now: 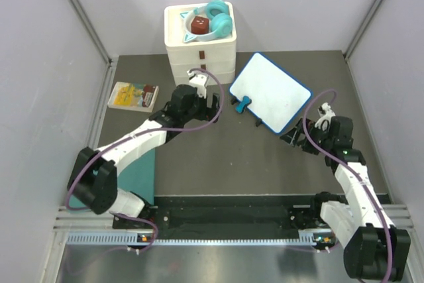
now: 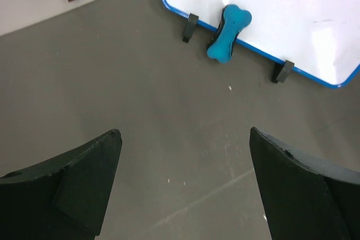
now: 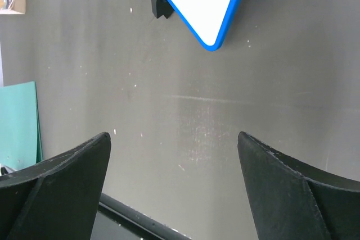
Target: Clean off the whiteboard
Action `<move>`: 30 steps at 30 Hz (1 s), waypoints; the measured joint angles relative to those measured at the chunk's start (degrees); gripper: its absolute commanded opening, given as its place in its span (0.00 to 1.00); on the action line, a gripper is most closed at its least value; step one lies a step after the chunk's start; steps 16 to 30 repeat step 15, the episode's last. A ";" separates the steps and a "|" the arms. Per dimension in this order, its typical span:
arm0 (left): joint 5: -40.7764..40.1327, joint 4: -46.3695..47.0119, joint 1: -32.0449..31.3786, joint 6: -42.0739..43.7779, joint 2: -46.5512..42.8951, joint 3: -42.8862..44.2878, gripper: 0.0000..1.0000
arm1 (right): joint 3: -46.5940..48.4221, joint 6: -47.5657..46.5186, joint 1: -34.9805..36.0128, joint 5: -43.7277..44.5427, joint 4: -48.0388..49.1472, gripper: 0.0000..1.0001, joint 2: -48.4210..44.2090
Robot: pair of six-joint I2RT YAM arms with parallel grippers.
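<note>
The whiteboard (image 1: 270, 92), white with a blue rim and black feet, lies tilted on the dark mat at the back right. Its face looks blank. A blue bone-shaped eraser (image 1: 242, 104) rests at its near-left edge, and shows in the left wrist view (image 2: 228, 32) overlapping the board (image 2: 281, 9). My left gripper (image 1: 211, 103) is open and empty, just left of the eraser. My right gripper (image 1: 291, 137) is open and empty, just in front of the board's near corner (image 3: 211, 4).
A white drawer box (image 1: 200, 44) at the back holds teal headphones (image 1: 218, 18) and a red block. A yellow booklet (image 1: 132, 96) lies at the left. A teal sheet (image 1: 136, 177) lies under my left arm. Grey walls close both sides.
</note>
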 measured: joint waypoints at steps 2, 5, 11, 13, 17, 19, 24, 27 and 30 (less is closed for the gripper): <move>-0.11 -0.92 0.00 -0.70 -2.91 -2.01 0.99 | 0.00 0.33 0.00 0.28 -0.55 0.92 -0.79; 0.37 -1.20 0.00 -1.66 -6.10 -4.66 0.99 | -0.39 0.87 0.00 0.61 -0.59 0.92 -2.10; 3.76 -1.95 0.02 -3.96 -6.67 -6.23 0.99 | -1.64 1.75 0.00 1.11 -1.81 0.92 -4.72; 4.17 -2.27 0.02 -5.03 -6.67 -6.88 0.99 | -2.14 1.84 0.00 1.29 -2.08 0.92 -6.01; 3.87 -2.45 0.02 -5.90 -6.67 -8.02 0.99 | -2.49 1.86 0.00 1.46 -2.08 0.92 -6.95; 3.87 -2.45 0.02 -5.90 -6.67 -8.02 0.99 | -2.49 1.86 0.00 1.46 -2.08 0.92 -6.95; 3.87 -2.45 0.02 -5.90 -6.67 -8.02 0.99 | -2.49 1.86 0.00 1.46 -2.08 0.92 -6.95; 3.87 -2.45 0.02 -5.90 -6.67 -8.02 0.99 | -2.49 1.86 0.00 1.46 -2.08 0.92 -6.95; 3.87 -2.45 0.02 -5.90 -6.67 -8.02 0.99 | -2.49 1.86 0.00 1.46 -2.08 0.92 -6.95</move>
